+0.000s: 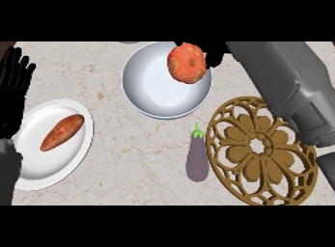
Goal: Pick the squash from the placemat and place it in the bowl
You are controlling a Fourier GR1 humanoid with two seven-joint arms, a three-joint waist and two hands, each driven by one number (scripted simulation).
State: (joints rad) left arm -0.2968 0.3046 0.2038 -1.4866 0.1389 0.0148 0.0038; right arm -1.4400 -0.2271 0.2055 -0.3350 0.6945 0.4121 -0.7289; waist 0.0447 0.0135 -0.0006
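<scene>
Now the right hand (214, 54) is curled round the squash (187, 62), pinching its far side and holding it above the upper rim of the bowl (156, 91). The squash is a round, orange-red, faintly ribbed thing, slightly taller than wide, its long axis running toward and away from the bowl's centre. Left of the bowl, the left hand (5, 96) rests open, fingers up

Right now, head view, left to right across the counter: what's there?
Left hand, resting open at the left edge → white plate with a sweet potato → bowl with the squash held over its far rim → eggplant → placemat.
</scene>
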